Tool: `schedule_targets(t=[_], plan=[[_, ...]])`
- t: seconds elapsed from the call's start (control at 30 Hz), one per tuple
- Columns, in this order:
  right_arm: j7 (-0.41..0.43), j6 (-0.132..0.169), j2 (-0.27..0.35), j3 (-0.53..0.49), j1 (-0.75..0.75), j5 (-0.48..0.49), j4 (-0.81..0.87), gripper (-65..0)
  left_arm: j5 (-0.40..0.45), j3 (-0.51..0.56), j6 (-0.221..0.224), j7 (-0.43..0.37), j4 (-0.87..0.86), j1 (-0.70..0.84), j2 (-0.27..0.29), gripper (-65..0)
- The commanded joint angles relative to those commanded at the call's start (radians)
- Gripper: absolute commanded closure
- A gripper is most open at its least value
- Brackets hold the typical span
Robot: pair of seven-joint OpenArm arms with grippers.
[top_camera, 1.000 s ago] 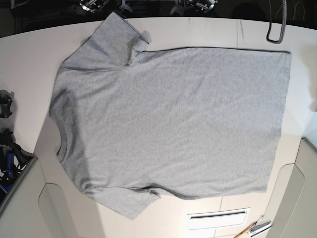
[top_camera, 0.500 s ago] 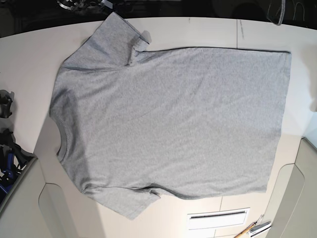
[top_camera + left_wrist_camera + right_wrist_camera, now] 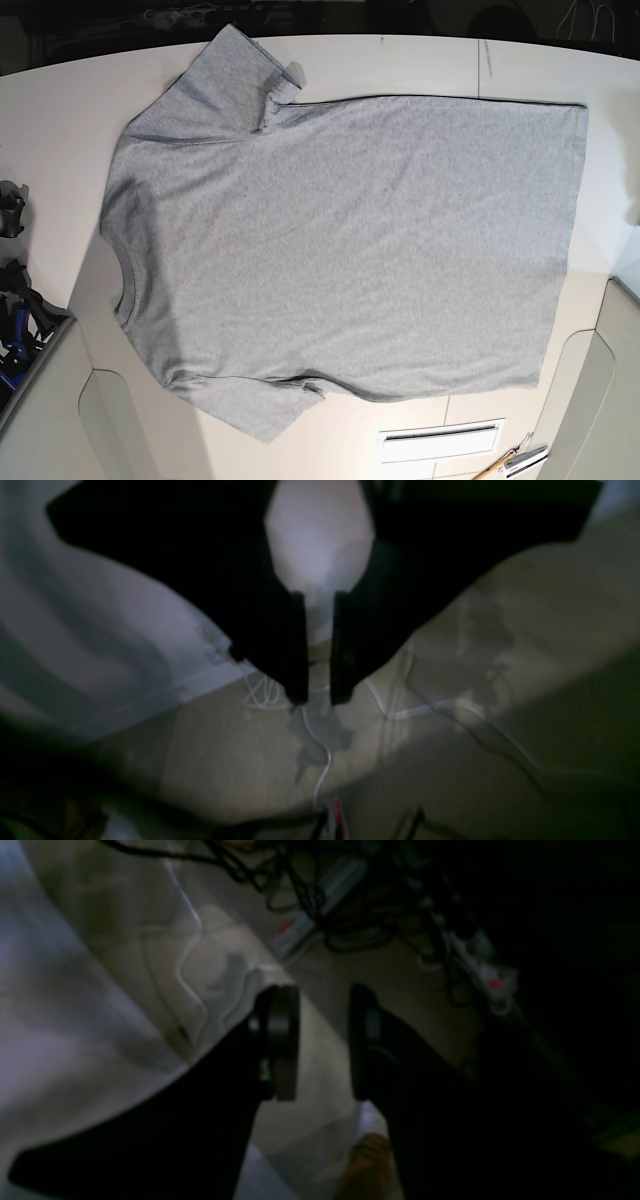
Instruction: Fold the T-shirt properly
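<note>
- In the left wrist view: the left gripper [image 3: 315,650] fills the upper middle of the frame, its fingers a narrow slot apart and holding nothing. Below it is only dim floor with a white cable [image 3: 320,760]; no cloth is in this view.
- In the right wrist view: the right gripper [image 3: 325,1040] sits mid-frame, fingers parted with a clear gap, nothing between them. A tangle of cables and a power strip [image 3: 310,925] lie at the top — floor beside the table, not the work surface.
- In the base view: the T-shirt [image 3: 340,235] lies spread flat across the table [image 3: 50,130], collar at the left of the frame, hem at the right, sleeves at upper left and lower left. Plain grey side up, a few shallow wrinkles, upper sleeve cuff slightly turned.
- Step judged: no fold made yet — neither arm shows over the table. Next move calls for bringing both grippers in over the cloth, likely to pinch one long edge at two points.
</note>
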Motion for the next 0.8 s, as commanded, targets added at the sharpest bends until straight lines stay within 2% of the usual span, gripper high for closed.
schedule_targets(t=[0.1, 0.17, 0.27, 0.33, 0.43, 0.53, 0.63, 0.73, 0.8], plan=[[0.0, 0.0, 0.058, 0.058, -0.098, 0.036, 0.159, -16.0, -0.058, -0.113, -0.072, 0.016, 0.102, 0.069, 0.0, -15.8], [-0.001, 0.0, 0.084, 0.118, -0.162, 0.058, 0.256, -16.0, -0.116, -0.182, -0.092, 0.052, 0.171, 0.106, 0.001, -16.5], [-0.008, 0.0, 0.1, 0.235, -0.244, 0.106, 0.4, -16.0, -0.212, -0.282, -0.162, 0.101, 0.286, 0.159, 0.001, -20.8], [-0.03, 0.011, 0.099, 0.324, -0.282, 0.163, 0.496, -16.0, -0.282, -0.365, -0.192, 0.129, 0.38, 0.191, 0.002, -24.3], [-0.147, 0.018, 0.099, 0.43, -0.293, 0.313, 0.609, -16.0, -0.394, -0.494, -0.198, 0.209, 0.514, 0.235, 0.001, -31.4], [-0.254, 0.018, 0.098, 0.527, -0.293, 0.479, 0.686, -16.0, -0.486, -0.612, -0.198, 0.236, 0.636, 0.283, 0.002, -31.9], [-0.281, 0.018, 0.089, 0.619, -0.293, 0.604, 0.714, -18.0, -0.536, -0.706, -0.198, 0.236, 0.735, 0.302, 0.002, -31.9], [-0.306, 0.011, 0.018, 0.708, -0.273, 0.68, 0.713, -27.6, -0.579, -0.777, -0.212, 0.224, 0.797, 0.299, -0.002, -33.7], [-0.362, -0.002, -0.045, 0.748, -0.234, 0.734, 0.713, -31.4, -0.614, -0.805, -0.213, 0.197, 0.821, 0.299, -0.013, -42.0]])
